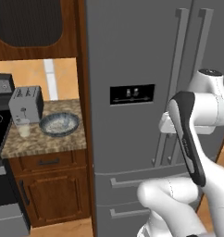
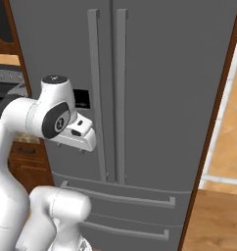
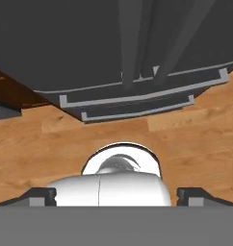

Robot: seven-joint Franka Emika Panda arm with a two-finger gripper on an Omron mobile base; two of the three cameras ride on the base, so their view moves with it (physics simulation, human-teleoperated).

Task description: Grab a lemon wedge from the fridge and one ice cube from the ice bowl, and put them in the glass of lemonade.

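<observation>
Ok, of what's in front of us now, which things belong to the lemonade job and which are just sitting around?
For the job:
- fridge, doors shut
- ice bowl on the counter
- glass of lemonade, beside the bowl
- gripper, open, holding nothing

Just lying about:
- toaster, behind the glass
- stove, left of the counter
- lower cabinet

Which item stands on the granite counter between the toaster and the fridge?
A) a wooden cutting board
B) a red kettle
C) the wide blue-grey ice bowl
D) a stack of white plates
C: in the left base view the ice bowl rests on the counter, right of the toaster and left of the fridge.
</observation>
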